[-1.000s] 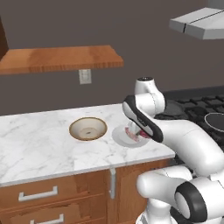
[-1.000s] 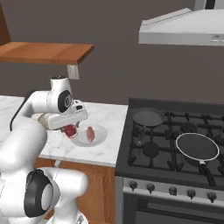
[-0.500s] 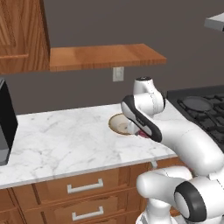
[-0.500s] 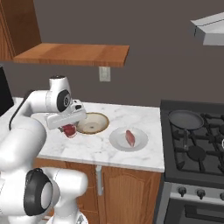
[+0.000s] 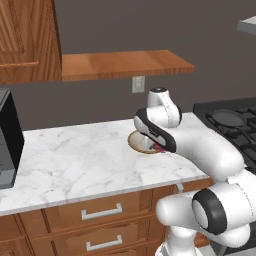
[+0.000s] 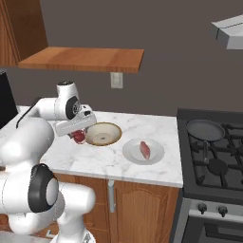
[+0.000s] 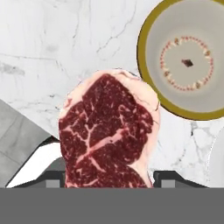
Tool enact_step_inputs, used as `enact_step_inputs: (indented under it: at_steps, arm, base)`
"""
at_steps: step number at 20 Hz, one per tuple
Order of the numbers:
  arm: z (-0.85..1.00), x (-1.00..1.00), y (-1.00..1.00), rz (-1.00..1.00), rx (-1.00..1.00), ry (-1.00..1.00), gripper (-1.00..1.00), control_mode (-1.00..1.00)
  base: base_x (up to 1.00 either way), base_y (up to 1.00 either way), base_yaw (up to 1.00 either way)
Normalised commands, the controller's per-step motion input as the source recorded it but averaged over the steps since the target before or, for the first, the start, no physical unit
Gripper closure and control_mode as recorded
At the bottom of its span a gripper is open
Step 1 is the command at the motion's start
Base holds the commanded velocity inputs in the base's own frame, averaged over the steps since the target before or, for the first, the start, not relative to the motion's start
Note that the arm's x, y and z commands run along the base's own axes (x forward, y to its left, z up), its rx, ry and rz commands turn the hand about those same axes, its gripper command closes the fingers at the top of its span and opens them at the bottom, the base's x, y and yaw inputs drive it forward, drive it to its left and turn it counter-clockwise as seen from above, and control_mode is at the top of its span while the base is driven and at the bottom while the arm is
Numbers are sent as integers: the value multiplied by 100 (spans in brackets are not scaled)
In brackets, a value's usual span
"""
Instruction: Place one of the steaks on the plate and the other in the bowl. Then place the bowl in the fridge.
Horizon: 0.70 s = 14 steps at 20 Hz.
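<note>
My gripper is shut on the dark red marbled steak, which hangs just above the marble counter. In the right base view it is beside the left rim of the bowl. The tan-rimmed bowl holds nothing and sits up and to the right of the steak in the hand view. The paler steak lies on the white plate, to the right of the bowl. In the left base view my arm covers most of the bowl. The fridge is out of view.
A stove with a dark frying pan stands to the right of the counter. A black appliance sits at the counter's left end. A wooden shelf hangs above, and drawers run under the counter's front edge.
The base has driven left, so the whole scene slid right in both views. The gripper with the dark steak went from over the plate to the bowl's left side.
</note>
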Motion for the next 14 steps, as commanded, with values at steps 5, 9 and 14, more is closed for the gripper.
enact_step_inputs:
  at_steps: [5,9,14]
  arm:
    - [-6,100,-20,1,4,12,100,-100]
    - [-32,100,-37,0,1,18,100,-100]
    - [-47,75,-8,0,0,4,100,-100]
  base:
    - [0,0,0]
    - [0,0,0]
    - [0,0,0]
